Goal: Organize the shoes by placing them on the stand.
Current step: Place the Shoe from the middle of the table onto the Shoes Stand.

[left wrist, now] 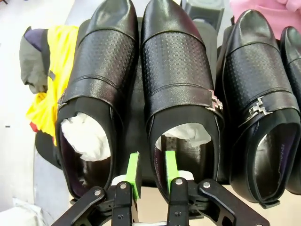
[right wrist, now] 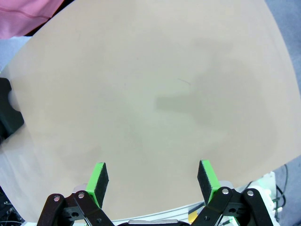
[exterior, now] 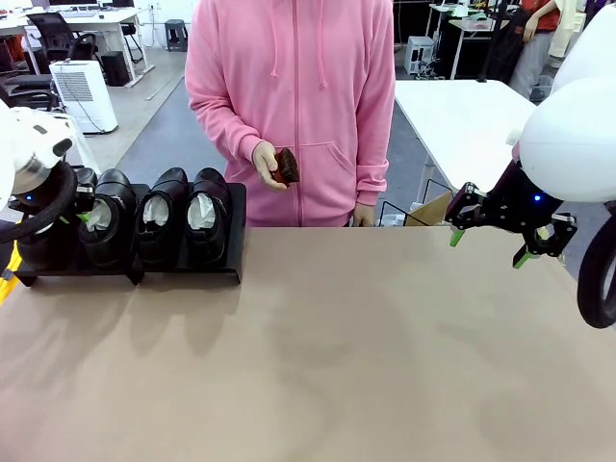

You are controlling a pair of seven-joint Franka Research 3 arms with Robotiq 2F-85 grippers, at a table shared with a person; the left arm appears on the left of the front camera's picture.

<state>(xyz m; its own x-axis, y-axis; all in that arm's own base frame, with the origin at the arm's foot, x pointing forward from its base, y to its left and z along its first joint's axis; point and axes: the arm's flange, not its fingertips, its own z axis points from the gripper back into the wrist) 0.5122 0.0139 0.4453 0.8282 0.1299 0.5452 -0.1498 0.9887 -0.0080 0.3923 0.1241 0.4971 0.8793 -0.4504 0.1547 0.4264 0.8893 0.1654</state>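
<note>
Four glossy black shoes [left wrist: 176, 80] are sitting side by side on the low black stand [exterior: 188, 272] at the far left of the tan table [exterior: 337, 366], toes pointing away from the robot and white paper stuffing showing in their openings. In the left wrist view, the left pincer [left wrist: 151, 169] is hovering at the heel end of the two leftmost shoes, its green pads narrowed to a small gap right where the two shoes meet; whether it is pinching a heel rim cannot be told. The right pincer [exterior: 491, 245] is hanging above the table's far right side, its fingers spread wide and holding nothing, with bare tabletop beneath it. Across the table, a person in a pink hoodie is standing and holding a small brown brush [exterior: 286, 166] in one hand [exterior: 268, 166].
</note>
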